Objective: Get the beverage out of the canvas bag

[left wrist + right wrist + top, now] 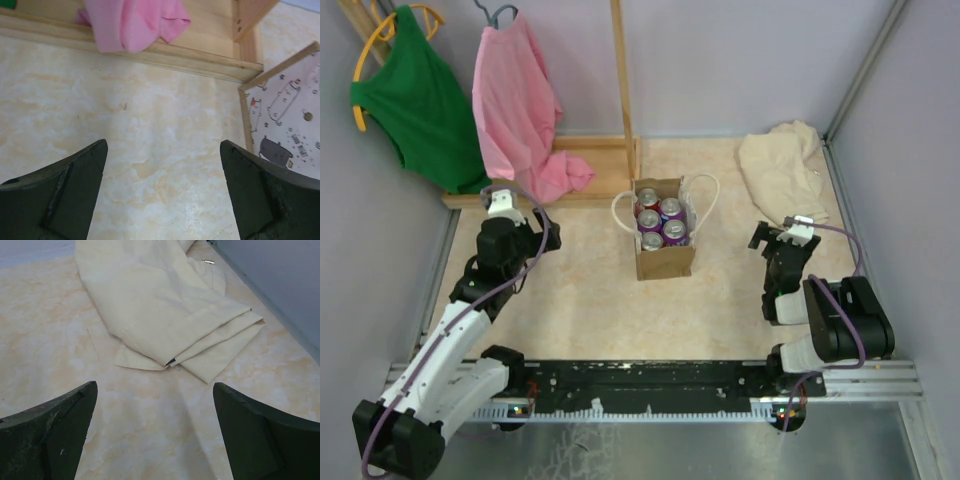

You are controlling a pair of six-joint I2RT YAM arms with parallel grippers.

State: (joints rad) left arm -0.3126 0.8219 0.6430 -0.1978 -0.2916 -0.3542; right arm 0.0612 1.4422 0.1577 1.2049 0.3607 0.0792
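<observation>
The tan-brown canvas bag (664,256) stands upright at the table's middle with two white rope handles (706,193). Several beverage cans (659,222) with silver tops and purple or red sides stand inside its open top. In the left wrist view the bag's printed side (286,122) shows at the right edge. My left gripper (525,225) is open and empty, well above the table to the left of the bag (164,146). My right gripper (776,240) is open and empty to the right of the bag, facing the cream cloth (155,386).
A wooden rack base (575,160) with an upright post (620,80) stands behind the bag. A pink garment (520,100) and a green garment (415,90) hang on hangers at the back left. A cream-beige cloth heap (785,170) lies at the back right (160,305). Grey walls close in both sides.
</observation>
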